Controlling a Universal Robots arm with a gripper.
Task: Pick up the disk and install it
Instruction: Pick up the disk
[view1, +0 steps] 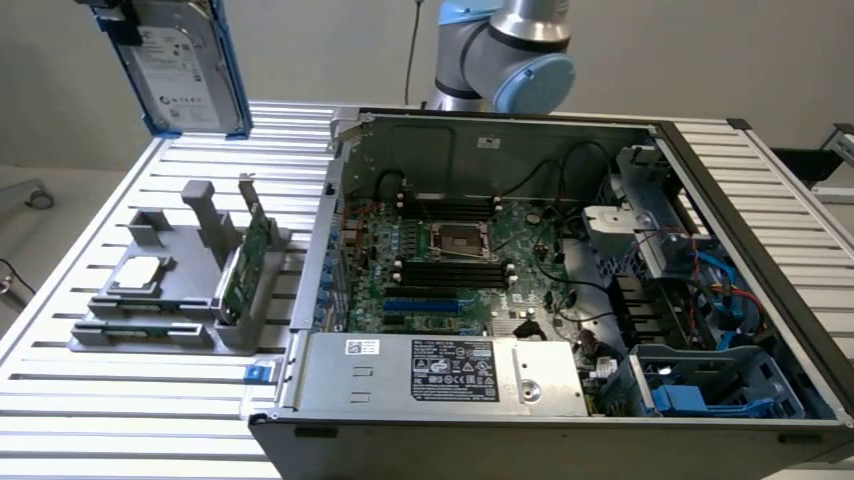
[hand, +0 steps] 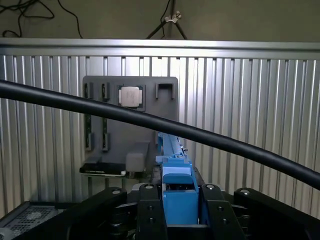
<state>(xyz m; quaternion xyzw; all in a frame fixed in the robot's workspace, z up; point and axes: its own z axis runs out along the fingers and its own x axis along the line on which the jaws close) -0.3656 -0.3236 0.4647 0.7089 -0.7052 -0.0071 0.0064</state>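
From my remote seat, the pincer (hand: 178, 210) was clenched on the disk (view1: 187, 65). In the wrist view its dark fingers (hand: 148, 210) pressed on either side of the blue carrier rail, with no gap that I could make out. I judged the grip was taken on the rails at one end so that the metal body and its white label stayed untouched and the far end hung free.

The disk hung in the air, well apart from everything, high above the table (view1: 80, 400) near its far corner on the exterior view's left. Its long axis ran close to vertical with a slight lean. The gripped end was up, the free end pointed down at the table, and the label face was turned toward the exterior camera. In the wrist view it ran edge-on, straight away from the camera.

Below it, near the table's edge on the exterior view's left, sat the grey fixture (view1: 160, 300). A square chip (view1: 140, 272) lay flat on it and a green card (view1: 247, 265) stood upright in a slot. The open computer case (view1: 494, 130) took up the table's other side, with a blue drive bay (view1: 694, 395) at its near corner. The disk was nowhere near that bay, so I judged it picked up but not installed.
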